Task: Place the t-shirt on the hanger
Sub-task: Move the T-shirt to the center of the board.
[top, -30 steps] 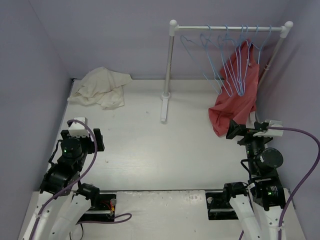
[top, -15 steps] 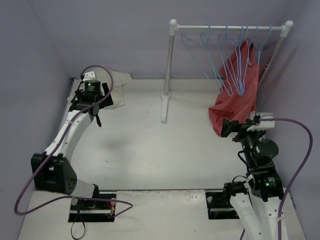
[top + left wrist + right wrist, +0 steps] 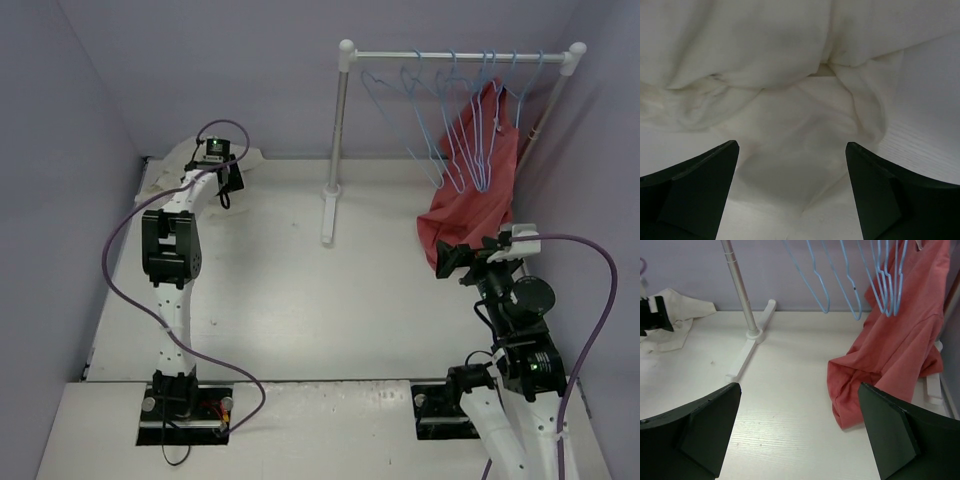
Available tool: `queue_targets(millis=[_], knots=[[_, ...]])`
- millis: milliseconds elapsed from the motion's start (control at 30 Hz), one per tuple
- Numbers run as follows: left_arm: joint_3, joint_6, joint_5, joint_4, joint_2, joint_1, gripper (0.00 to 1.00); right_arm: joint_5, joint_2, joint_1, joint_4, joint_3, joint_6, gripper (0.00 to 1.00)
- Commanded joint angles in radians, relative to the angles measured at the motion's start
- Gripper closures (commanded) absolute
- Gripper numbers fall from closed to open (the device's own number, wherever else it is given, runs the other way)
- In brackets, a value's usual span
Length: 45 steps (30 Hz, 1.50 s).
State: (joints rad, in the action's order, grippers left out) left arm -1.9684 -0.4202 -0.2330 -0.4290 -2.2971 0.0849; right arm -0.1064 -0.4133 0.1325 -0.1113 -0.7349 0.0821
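The cream t-shirt (image 3: 165, 172) lies crumpled in the table's far left corner, largely hidden under my left arm. It fills the left wrist view (image 3: 790, 90) and shows small in the right wrist view (image 3: 677, 320). My left gripper (image 3: 224, 188) is open right over it, jaws either side of a fold (image 3: 791, 150), holding nothing. Several light-blue wire hangers (image 3: 450, 120) hang on the rail at the back right and show in the right wrist view (image 3: 840, 280). My right gripper (image 3: 450, 262) is open and empty above bare table (image 3: 799, 387), facing the rack.
A white rack with a post (image 3: 340, 130), foot (image 3: 328, 215) and top rail (image 3: 460, 55) stands at the back. A red-coral garment (image 3: 470, 200) hangs from it down to the table, close to my right gripper (image 3: 890, 350). Purple walls enclose the table.
My left arm has swung from the near left out to the far left corner, over the t-shirt. My right gripper has shifted slightly left.
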Motion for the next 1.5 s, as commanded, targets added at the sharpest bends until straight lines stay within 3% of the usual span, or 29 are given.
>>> queue_targets(millis=[0, 67, 100, 133, 167, 200, 233, 300, 467, 633, 700, 733, 800, 833, 867, 967, 1100, 1167, 1267, 1333, 1400, 1467], knots=[[-0.103, -0.01, 0.023, -0.052, -0.052, -0.001, 0.16, -0.057, -0.036, 0.012, 0.091, -0.017, -0.022, 0.0], [-0.114, -0.026, 0.029, -0.073, -0.083, 0.001, 0.18, -0.061, -0.039, 0.012, 0.089, -0.019, -0.022, 0.0], [-0.108, -0.029, 0.036, -0.083, -0.087, 0.001, 0.26, -0.061, -0.041, 0.013, 0.089, -0.02, -0.022, 0.0], [-0.099, -0.034, 0.045, -0.086, -0.086, 0.0, 0.42, -0.062, -0.043, 0.013, 0.089, -0.022, -0.022, 0.0], [-0.086, -0.04, 0.052, -0.086, -0.077, 0.003, 0.65, -0.062, -0.044, 0.013, 0.088, -0.025, -0.022, 0.0], [-0.069, -0.041, 0.061, -0.085, -0.068, 0.003, 0.68, -0.062, -0.044, 0.013, 0.088, -0.026, -0.022, 0.0], [-0.049, -0.043, 0.069, -0.084, -0.048, 0.005, 0.87, -0.062, -0.046, 0.013, 0.088, -0.028, -0.019, 0.0], [0.012, -0.025, 0.087, -0.077, 0.034, 0.02, 1.0, -0.064, -0.053, 0.013, 0.088, -0.038, -0.02, 0.0], [0.15, 0.07, 0.125, -0.079, 0.325, 0.101, 1.0, -0.068, -0.07, 0.012, 0.085, -0.067, -0.007, 0.0], [0.345, 0.026, 0.177, -0.088, 0.693, 0.202, 1.0, -0.092, -0.091, 0.013, 0.084, -0.096, 0.02, 0.0], [0.427, -0.007, 0.183, -0.082, 0.745, 0.265, 1.0, -0.099, -0.103, 0.013, 0.082, -0.108, 0.025, 0.01], [0.471, -0.033, 0.179, -0.08, 0.827, 0.305, 1.0, -0.115, -0.109, 0.012, 0.081, -0.114, 0.025, 0.01], [0.638, -0.102, 0.158, -0.082, 0.951, 0.496, 1.0, -0.142, -0.141, 0.013, 0.076, -0.144, 0.027, 0.03], [0.638, -0.124, 0.158, -0.082, 0.987, 0.497, 1.0, -0.151, -0.151, 0.013, 0.075, -0.144, 0.027, 0.03], [0.714, -0.158, 0.126, -0.085, 1.058, 0.605, 1.0, -0.166, -0.168, 0.013, 0.071, -0.153, 0.027, 0.03], [0.822, -0.214, 0.061, -0.12, 1.179, 0.734, 0.96, -0.198, -0.207, 0.013, 0.07, -0.157, 0.031, 0.02], [0.87, -0.214, -0.028, -0.188, 1.29, 0.74, 0.54, -0.282, -0.29, 0.016, 0.071, -0.153, 0.055, 0.0], [0.883, -0.197, -0.091, -0.213, 1.316, 0.731, 0.43, -0.321, -0.341, 0.028, 0.073, -0.159, 0.065, 0.0], [0.907, -0.177, -0.084, -0.234, 1.35, 0.634, 0.39, -0.298, -0.414, 0.09, 0.075, -0.172, 0.074, 0.0], [0.922, -0.165, -0.009, -0.234, 1.363, 0.55, 0.39, -0.244, -0.476, 0.176, 0.075, -0.189, 0.057, 0.0], [0.948, -0.155, 0.071, -0.239, 1.373, 0.423, 0.39, -0.122, -0.546, 0.334, 0.078, -0.22, 0.032, 0.02], [0.983, -0.149, 0.112, -0.249, 1.387, 0.338, 0.39, 0.015, -0.664, 0.531, 0.081, -0.267, -0.011, 0.11]])
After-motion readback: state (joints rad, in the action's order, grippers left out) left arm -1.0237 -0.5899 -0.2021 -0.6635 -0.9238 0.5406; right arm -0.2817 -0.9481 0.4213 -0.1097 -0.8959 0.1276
